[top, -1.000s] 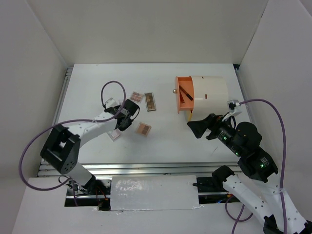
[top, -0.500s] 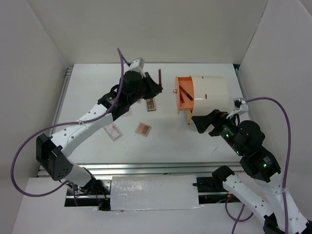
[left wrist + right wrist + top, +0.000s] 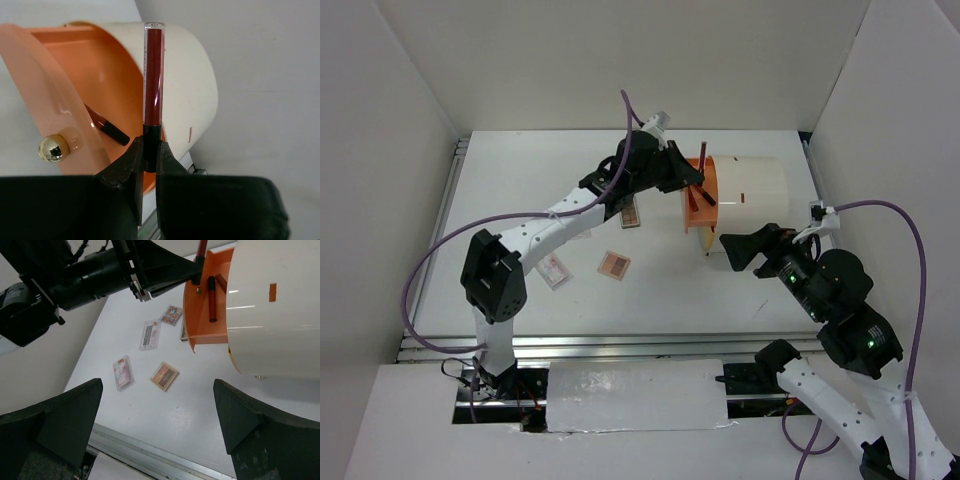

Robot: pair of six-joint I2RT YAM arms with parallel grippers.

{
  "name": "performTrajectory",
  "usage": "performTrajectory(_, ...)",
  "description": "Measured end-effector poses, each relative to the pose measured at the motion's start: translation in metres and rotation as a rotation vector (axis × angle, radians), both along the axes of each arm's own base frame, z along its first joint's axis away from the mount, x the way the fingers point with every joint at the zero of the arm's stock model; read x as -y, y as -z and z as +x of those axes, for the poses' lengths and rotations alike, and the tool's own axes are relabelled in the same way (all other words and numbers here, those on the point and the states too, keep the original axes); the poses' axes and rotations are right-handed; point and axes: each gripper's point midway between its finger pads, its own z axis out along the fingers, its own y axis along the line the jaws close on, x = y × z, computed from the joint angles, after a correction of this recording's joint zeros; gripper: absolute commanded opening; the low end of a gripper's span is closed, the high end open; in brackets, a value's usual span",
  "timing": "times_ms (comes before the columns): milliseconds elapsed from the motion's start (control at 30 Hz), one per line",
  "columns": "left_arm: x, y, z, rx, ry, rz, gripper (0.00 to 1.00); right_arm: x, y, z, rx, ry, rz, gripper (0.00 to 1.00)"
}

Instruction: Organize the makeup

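Note:
My left gripper (image 3: 692, 178) is shut on the dark cap of a slim dark red stick (image 3: 153, 75) and holds it upright above the open orange drawer (image 3: 698, 200) of the cream cylindrical container (image 3: 752, 190). Another dark stick (image 3: 107, 127) lies in the drawer. On the table lie a square brown palette (image 3: 614, 263), a long palette (image 3: 630, 211) and a white-pink packet (image 3: 552, 270). My right gripper (image 3: 730, 250) is open and empty, raised in front of the container; its view shows the palette (image 3: 164, 376) and packet (image 3: 123, 372) below.
The drawer has a gold knob (image 3: 53, 148) on its front. A further small palette (image 3: 172, 315) lies beside the long one (image 3: 150, 334), under my left arm. White walls enclose the table on three sides; a metal rail (image 3: 620, 345) runs along the near edge.
My left arm has swung from the palettes at the left up and right to the drawer, carrying the dark red stick. My right arm has drifted slightly right.

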Motion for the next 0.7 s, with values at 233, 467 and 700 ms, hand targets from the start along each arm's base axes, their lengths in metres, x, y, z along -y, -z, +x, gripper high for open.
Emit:
performTrajectory(233,0.012,0.013,-0.007,-0.035,0.006,0.010,0.42,0.001,0.000,-0.001,0.002,0.001,-0.004,1.00)
performTrajectory(467,0.012,0.002,-0.009,-0.030,-0.013,-0.018,0.76,0.001,-0.001,-0.002,0.005,0.001,-0.002,1.00)
performTrajectory(700,-0.019,-0.022,-0.019,0.017,-0.093,-0.005,0.36,0.002,0.000,0.000,0.004,0.010,-0.005,1.00)
